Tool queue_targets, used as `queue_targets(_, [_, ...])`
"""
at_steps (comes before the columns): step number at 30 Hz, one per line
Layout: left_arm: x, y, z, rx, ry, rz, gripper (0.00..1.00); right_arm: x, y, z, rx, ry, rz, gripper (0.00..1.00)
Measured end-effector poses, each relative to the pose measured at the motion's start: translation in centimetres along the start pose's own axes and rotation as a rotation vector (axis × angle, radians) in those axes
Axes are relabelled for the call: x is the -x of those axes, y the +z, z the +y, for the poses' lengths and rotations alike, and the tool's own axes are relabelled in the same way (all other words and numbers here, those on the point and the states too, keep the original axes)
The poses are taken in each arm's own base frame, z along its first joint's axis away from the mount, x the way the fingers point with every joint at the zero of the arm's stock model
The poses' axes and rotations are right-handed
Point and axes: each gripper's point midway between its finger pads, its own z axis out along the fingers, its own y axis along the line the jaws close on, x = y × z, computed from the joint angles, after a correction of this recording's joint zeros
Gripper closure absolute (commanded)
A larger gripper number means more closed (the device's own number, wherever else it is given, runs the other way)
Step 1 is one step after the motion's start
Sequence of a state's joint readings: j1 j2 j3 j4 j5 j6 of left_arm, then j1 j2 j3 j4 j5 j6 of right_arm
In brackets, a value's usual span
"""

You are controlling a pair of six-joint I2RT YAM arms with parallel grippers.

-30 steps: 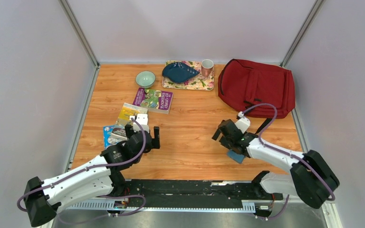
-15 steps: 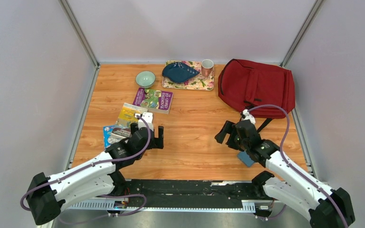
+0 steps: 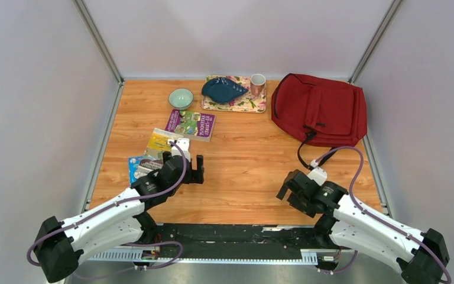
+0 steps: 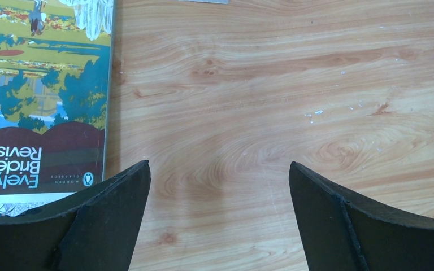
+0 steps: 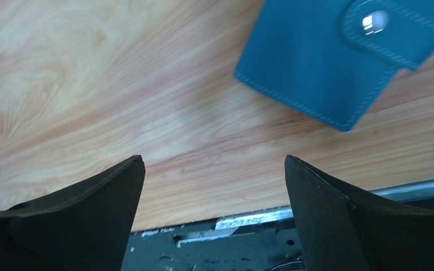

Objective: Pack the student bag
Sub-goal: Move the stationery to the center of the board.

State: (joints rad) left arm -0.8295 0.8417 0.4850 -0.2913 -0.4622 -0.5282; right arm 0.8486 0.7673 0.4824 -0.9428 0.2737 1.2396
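Note:
The student bag is a dark red backpack lying flat at the far right, its black strap trailing toward me. My right gripper is open and empty, low over the near table edge, well short of the bag. In the right wrist view a small blue wallet lies just beyond the jaws; the arm hides it in the top view. My left gripper is open and empty over bare wood, and in the left wrist view its left finger overlaps a yellow paperback.
Near the left gripper lie the yellow paperback, a blue booklet and a purple book. At the back stand a green bowl and a floral tray with a blue leaf-shaped dish, beside a cup. The black base rail borders the near edge.
My right gripper has drawn back from near the bag's strap toward the near table edge, past the wallet. My left gripper has edged slightly right.

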Motion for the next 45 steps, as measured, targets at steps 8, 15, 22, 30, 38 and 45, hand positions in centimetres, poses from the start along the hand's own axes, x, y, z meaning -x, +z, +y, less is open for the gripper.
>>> queue_targets(8, [0.2, 0.2, -0.6, -0.038, -0.02, 0.007, 0.01, 4.8, 1.5, -4.7, -0.246, 0.122, -0.146, 0.01])
queue_targets(15, [-0.2, 0.6, -1.0, -0.061, -0.022, 0.029, 0.01, 6.8, 1.9, -6.0, -0.306, 0.126, -0.197, 0.01])
queue_targets(22, [-0.7, 0.9, -1.3, -0.075, -0.021, 0.054, 0.01, 8.5, 2.2, -6.6, -0.304, 0.188, -0.238, 0.04])
queue_targets(30, [-1.2, 1.1, -1.4, -0.083, -0.021, 0.076, 0.01, 8.8, 3.5, -7.6, -0.351, 0.197, -0.225, 0.1])
queue_targets(38, [-1.4, 1.1, -1.6, -0.098, -0.027, 0.083, 0.01, 11.1, 4.5, -8.5, -0.382, 0.264, -0.235, 0.15])
queue_targets(45, [-1.8, 1.1, -1.3, -0.099, -0.031, 0.085, 0.01, 14.1, 4.6, -11.1, -0.425, 0.393, -0.258, 0.11])
